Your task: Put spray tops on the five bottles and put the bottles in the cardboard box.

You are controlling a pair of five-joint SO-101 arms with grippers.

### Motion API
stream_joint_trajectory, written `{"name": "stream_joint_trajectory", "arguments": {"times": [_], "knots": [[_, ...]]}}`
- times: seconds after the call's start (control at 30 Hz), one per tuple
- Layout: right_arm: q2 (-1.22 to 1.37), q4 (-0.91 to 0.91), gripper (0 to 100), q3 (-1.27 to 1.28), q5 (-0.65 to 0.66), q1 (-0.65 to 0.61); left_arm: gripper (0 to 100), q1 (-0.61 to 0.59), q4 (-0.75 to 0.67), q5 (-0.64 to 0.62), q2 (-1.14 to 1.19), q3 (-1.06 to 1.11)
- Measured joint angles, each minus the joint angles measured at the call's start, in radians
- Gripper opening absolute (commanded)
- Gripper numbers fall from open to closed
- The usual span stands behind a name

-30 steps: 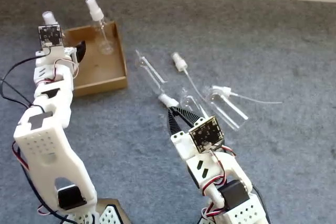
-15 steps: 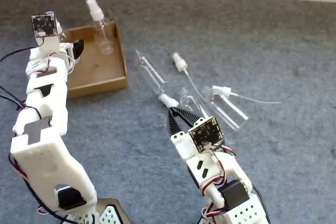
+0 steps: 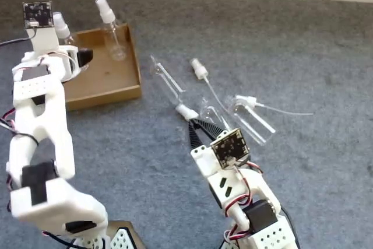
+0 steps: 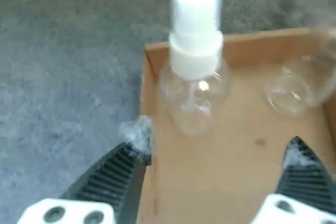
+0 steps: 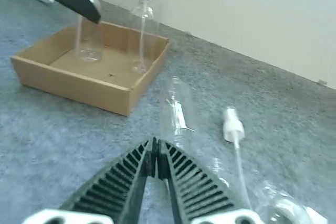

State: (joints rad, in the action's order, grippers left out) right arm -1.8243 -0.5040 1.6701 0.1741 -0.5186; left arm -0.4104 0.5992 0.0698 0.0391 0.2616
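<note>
Holding the left gripper (image 4: 212,150) spread wide and empty above one corner of the cardboard box (image 4: 247,39), just short of an upright bottle (image 4: 195,85) with its spray top on, standing inside near a second bottle (image 4: 294,90). Holding the right gripper (image 5: 155,150) pressed together on nothing, low over the grey carpet (image 3: 303,39), well apart from the box, with a bare bottle (image 5: 176,111) and a loose spray top (image 5: 232,128) lying just ahead, and another bottle (image 3: 253,121) lying nearby.

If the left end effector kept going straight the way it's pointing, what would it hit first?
Probably the spray-topped bottle standing near the corner of the cardboard box, roughly in line with the open left end effector, though depth is hard to judge.
</note>
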Motion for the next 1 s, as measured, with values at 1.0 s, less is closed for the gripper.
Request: {"name": "stream_joint_trajectory", "arguments": {"times": [1.0], "knots": [[0.0, -0.241, 0.5, 0.0, 0.0, 0.519, 34, 0.62, 0.79, -0.175, -0.158, -0.112]]}}
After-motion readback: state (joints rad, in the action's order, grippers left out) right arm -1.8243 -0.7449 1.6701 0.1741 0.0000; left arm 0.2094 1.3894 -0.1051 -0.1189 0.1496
